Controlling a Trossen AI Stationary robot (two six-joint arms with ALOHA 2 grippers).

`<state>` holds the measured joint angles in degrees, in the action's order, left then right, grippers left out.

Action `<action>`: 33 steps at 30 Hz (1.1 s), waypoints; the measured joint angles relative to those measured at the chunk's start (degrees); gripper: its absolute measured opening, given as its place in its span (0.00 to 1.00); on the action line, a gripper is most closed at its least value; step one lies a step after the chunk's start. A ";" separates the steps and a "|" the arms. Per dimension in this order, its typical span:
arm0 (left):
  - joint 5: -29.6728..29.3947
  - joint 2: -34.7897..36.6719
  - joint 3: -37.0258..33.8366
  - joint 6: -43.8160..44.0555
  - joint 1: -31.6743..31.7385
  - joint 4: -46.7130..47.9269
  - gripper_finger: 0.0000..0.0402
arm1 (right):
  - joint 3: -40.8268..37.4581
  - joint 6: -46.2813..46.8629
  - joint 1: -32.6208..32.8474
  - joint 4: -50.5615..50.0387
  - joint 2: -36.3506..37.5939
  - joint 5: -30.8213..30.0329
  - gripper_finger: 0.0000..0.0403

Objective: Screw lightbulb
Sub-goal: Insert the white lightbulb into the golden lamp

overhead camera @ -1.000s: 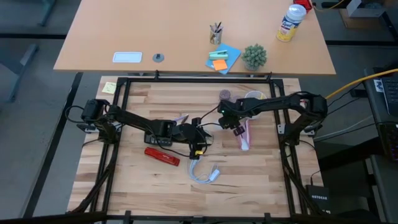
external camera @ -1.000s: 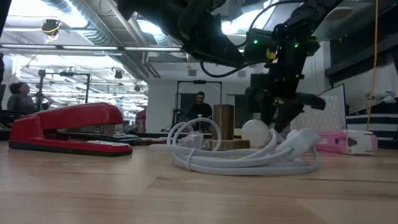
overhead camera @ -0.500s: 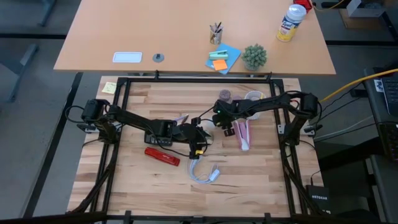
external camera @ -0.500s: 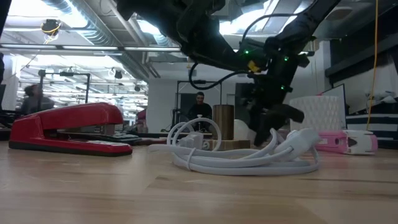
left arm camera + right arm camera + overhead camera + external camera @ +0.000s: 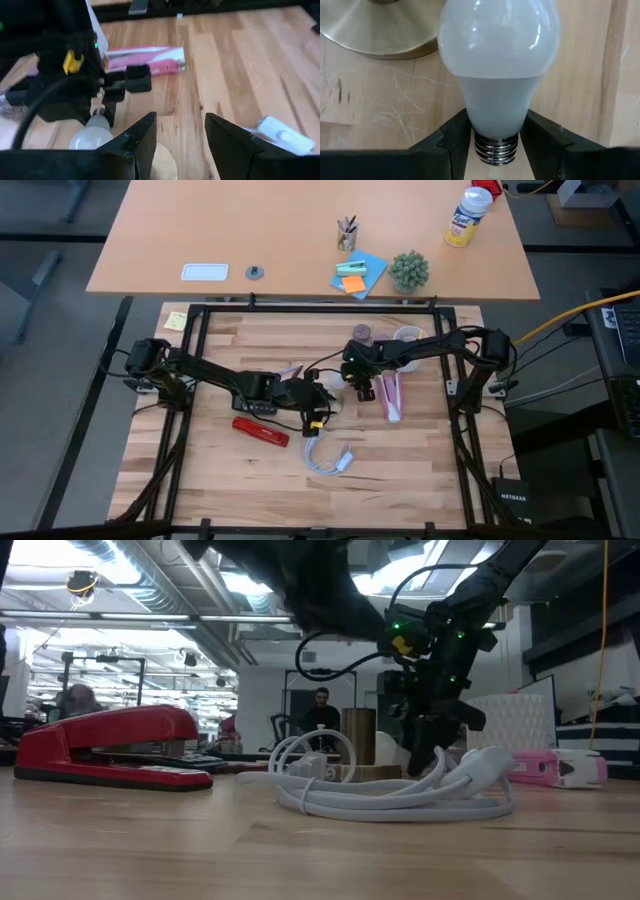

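Note:
The white lightbulb (image 5: 497,65) lies on its side on the wooden table, its metal screw end (image 5: 496,150) toward my right wrist. It also shows in the left wrist view (image 5: 92,137). My right gripper (image 5: 495,137) is at the table's middle (image 5: 347,378), low over the bulb and shut on it. My left gripper (image 5: 180,135) is open and empty just left of the bulb (image 5: 320,396), with its fingers over a round pale base (image 5: 162,165). A brass disc (image 5: 380,30) sits just beyond the bulb's rounded end. My right gripper pinches the bulb's narrow white neck (image 5: 492,117), just above the screw thread, between its two fingers (image 5: 455,142). The fingers lie along the bulb, coming from its screw end. The bulb rests on the table.
A red stapler (image 5: 260,430) and a coiled white cable (image 5: 328,460) lie nearer the front edge. A pink object (image 5: 392,395) lies right of the bulb. A white cup (image 5: 408,337) and a dark disc (image 5: 361,333) stand at the back.
My right gripper has carried the lightbulb toward the table's left edge and down, and now stands with its fingers on the bulb's neck. The bulb has moved with it.

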<state>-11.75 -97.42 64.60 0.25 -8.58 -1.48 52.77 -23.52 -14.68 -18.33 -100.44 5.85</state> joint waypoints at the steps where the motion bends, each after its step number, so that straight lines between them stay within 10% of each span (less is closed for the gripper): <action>1: 0.02 0.72 0.00 0.00 -0.20 0.91 0.40 | 0.00 0.43 0.02 0.05 0.11 0.00 0.41; 33: -2.58 12.49 0.00 16.27 -2.50 29.43 0.40 | 26.75 3.76 0.02 -28.55 0.61 -6.29 0.41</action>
<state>-14.33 -84.93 64.60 16.52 -11.08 27.95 79.53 -19.76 -14.66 -46.88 -99.83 -0.45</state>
